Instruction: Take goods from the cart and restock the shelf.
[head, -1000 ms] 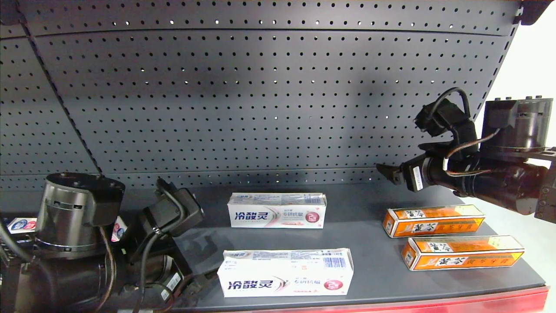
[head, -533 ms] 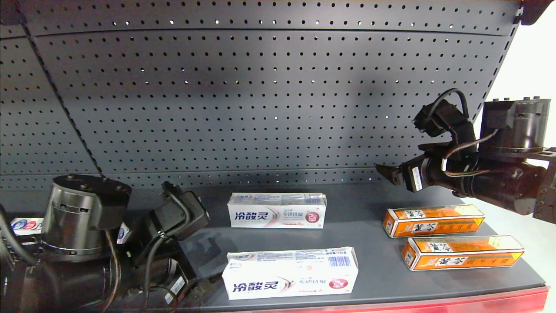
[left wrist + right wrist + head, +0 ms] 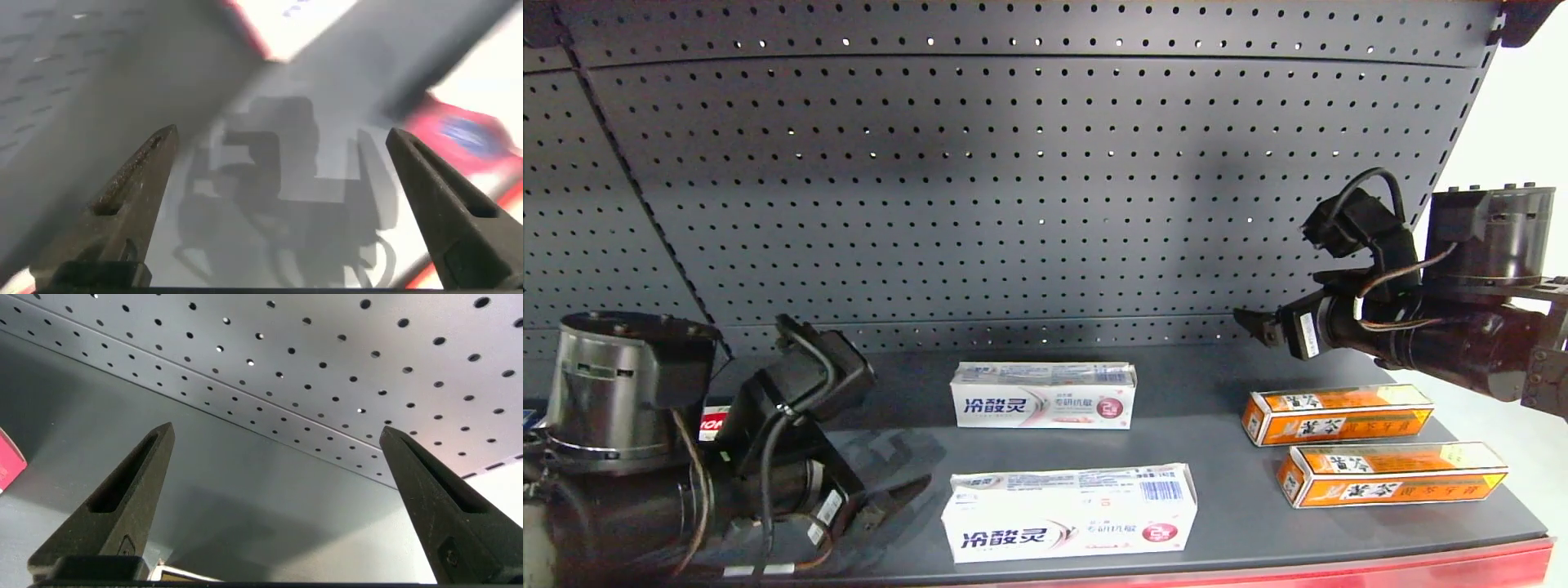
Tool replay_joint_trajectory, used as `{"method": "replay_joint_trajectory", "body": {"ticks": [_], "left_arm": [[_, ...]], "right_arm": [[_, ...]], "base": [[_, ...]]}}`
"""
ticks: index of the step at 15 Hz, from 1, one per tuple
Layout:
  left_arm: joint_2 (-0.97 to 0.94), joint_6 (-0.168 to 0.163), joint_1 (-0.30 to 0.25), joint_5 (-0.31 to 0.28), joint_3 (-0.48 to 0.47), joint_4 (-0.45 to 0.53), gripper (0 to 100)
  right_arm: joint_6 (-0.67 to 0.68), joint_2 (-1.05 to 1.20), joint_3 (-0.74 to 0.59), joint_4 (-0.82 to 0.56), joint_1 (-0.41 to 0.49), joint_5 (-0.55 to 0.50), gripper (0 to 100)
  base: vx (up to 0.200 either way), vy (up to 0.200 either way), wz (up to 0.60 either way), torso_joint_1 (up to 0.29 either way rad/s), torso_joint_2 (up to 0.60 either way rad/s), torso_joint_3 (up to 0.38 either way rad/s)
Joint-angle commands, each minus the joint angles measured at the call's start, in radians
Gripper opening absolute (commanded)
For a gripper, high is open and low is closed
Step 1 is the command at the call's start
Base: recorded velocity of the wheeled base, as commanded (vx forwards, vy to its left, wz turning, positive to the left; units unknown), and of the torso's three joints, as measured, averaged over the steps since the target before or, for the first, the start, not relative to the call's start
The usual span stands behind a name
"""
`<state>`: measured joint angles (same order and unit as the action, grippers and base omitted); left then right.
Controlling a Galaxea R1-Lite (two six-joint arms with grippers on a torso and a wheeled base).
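Two white toothpaste boxes lie on the grey shelf [image 3: 1225, 523]: one at the front [image 3: 1068, 513], one behind it [image 3: 1043, 395]. Two orange boxes lie at the right, a rear one [image 3: 1338, 414] and a front one [image 3: 1392, 474]. My left gripper [image 3: 876, 513] sits low over the shelf, left of the front white box and apart from it. In the left wrist view it [image 3: 286, 212] is open and holds nothing, with a blurred white box [image 3: 278, 24] beyond. My right gripper [image 3: 1252, 322] hangs above the shelf beside the rear orange box, open and empty [image 3: 278, 506].
A perforated grey back panel [image 3: 1013, 204] closes the shelf behind. A red strip [image 3: 1421, 567] runs along the shelf's front edge. More small packages [image 3: 712, 425] lie at the far left, partly hidden by my left arm. Bare shelf lies between the white and orange boxes.
The front white box slid slightly to the right, then stayed put. My left arm has since drawn back to the left, away from that box. The right arm has barely moved.
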<state>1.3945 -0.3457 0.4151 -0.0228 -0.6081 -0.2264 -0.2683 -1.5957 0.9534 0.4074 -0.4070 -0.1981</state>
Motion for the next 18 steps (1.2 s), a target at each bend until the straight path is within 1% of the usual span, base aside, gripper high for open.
{"method": "replay_joint_trajectory", "body": {"ticks": [1, 2, 3, 5, 7, 10, 14, 18], "left_arm": [[0.024, 0.001, -0.068, 0.018, -0.055, -0.002, 100], [0.046, 0.001, -0.085, 0.043, -0.076, -0.002, 100], [0.092, 0.001, -0.102, 0.086, -0.108, -0.004, 100], [0.155, 0.004, -0.108, 0.106, -0.154, -0.004, 100], [0.219, 0.004, -0.114, 0.107, -0.206, -0.005, 100], [0.282, 0.004, -0.107, 0.107, -0.259, -0.005, 100], [0.313, 0.004, -0.098, 0.104, -0.260, -0.030, 100], [0.333, 0.004, -0.065, 0.098, -0.263, -0.042, 100]], "right_arm": [[-0.002, -0.012, 0.005, 0.001, 0.004, 0.002, 100], [0.000, -0.012, 0.004, 0.001, 0.004, 0.002, 100], [0.000, -0.012, 0.002, 0.001, 0.004, 0.002, 100], [0.000, -0.012, 0.004, 0.002, 0.013, 0.002, 100], [-0.002, -0.012, -0.002, 0.027, 0.019, 0.002, 100], [-0.002, -0.013, -0.002, 0.028, 0.030, 0.003, 100], [-0.002, -0.015, -0.002, 0.028, 0.033, 0.003, 100], [-0.003, -0.018, -0.004, 0.027, 0.031, 0.003, 100]], "base": [[0.000, 0.000, 0.00, 0.000, 0.00, 0.000], [0.000, 0.000, 0.00, 0.000, 0.00, 0.000], [0.000, 0.000, 0.00, 0.000, 0.00, 0.000], [0.000, 0.000, 0.00, 0.000, 0.00, 0.000], [0.000, 0.000, 0.00, 0.000, 0.00, 0.000], [0.000, 0.000, 0.00, 0.000, 0.00, 0.000], [0.000, 0.000, 0.00, 0.000, 0.00, 0.000], [0.000, 0.000, 0.00, 0.000, 0.00, 0.000]]}}
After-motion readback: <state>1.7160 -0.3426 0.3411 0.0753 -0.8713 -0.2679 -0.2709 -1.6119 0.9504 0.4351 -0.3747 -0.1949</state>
